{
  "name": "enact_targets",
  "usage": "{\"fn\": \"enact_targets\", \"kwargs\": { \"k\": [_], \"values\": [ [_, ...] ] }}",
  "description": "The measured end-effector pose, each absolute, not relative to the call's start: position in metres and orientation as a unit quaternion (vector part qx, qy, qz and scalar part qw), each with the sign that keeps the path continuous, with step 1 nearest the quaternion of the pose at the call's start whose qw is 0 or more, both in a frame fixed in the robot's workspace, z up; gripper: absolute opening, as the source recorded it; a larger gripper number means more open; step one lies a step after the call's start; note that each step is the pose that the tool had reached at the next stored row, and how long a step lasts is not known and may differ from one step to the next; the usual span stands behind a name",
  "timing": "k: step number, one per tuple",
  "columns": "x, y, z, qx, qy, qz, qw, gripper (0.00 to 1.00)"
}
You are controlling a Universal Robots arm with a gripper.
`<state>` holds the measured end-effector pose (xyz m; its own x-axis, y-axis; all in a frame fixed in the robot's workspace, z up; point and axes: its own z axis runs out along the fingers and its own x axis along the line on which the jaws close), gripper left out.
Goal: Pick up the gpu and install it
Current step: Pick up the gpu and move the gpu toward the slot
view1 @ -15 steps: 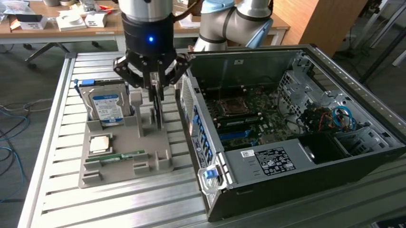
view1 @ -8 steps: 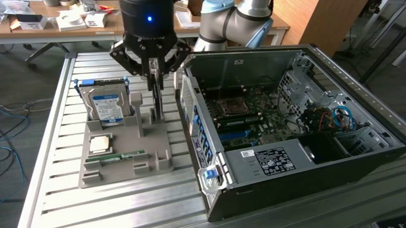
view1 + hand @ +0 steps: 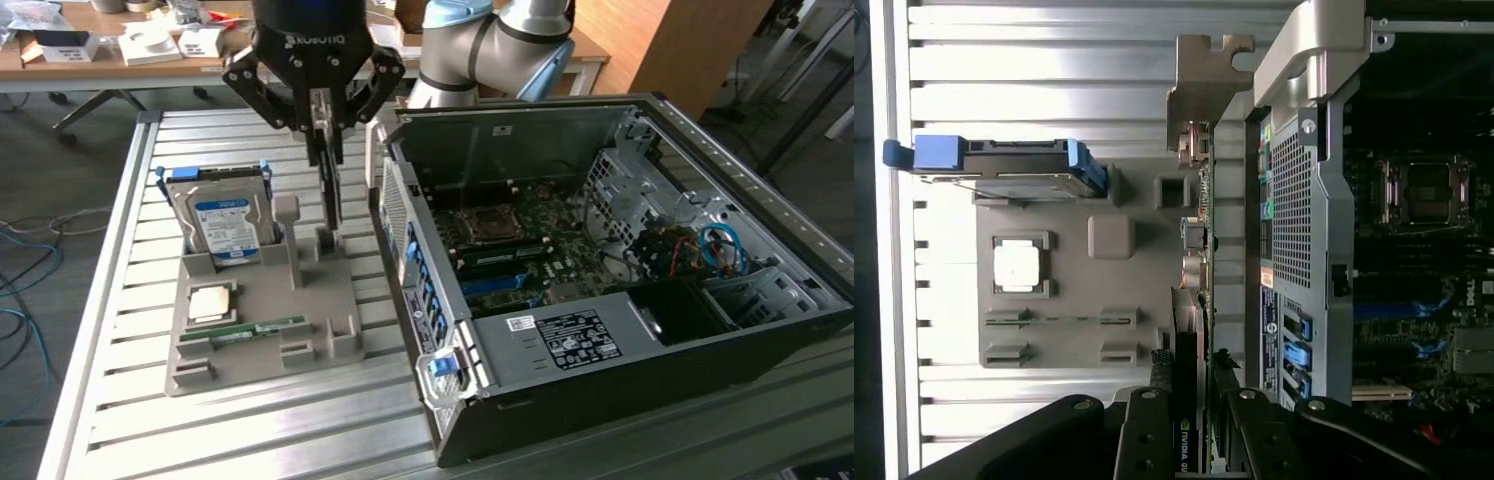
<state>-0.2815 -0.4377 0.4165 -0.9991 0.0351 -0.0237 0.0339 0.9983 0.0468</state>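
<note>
On the slatted worktop (image 3: 120, 420), a grey holder (image 3: 287, 300) carries a green memory stick (image 3: 247, 328), a square chip (image 3: 214, 302) and, upright at its far end, a blue-labelled hard drive (image 3: 224, 225). Beside the drive, the pincer (image 3: 324, 140) is clamped narrow on the gpu (image 3: 330, 195). The gpu hangs upright over the holder, between the drive and the open computer case (image 3: 561, 340). Whether its lower edge clears the holder cannot be told.

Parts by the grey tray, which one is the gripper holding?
The gpu, the thin dark card hanging edge-on in the gripper. The hard drive, square chip and memory stick all sit in the tray.
</note>
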Motion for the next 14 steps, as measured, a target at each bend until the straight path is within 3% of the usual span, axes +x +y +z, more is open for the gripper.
{"fn": "enact_targets", "kwargs": {
  "k": [14],
  "values": [
    [-0.281, -0.438, 0.463, 0.017, 1.000, 0.023, 0.012, 0.26]
  ]
}}
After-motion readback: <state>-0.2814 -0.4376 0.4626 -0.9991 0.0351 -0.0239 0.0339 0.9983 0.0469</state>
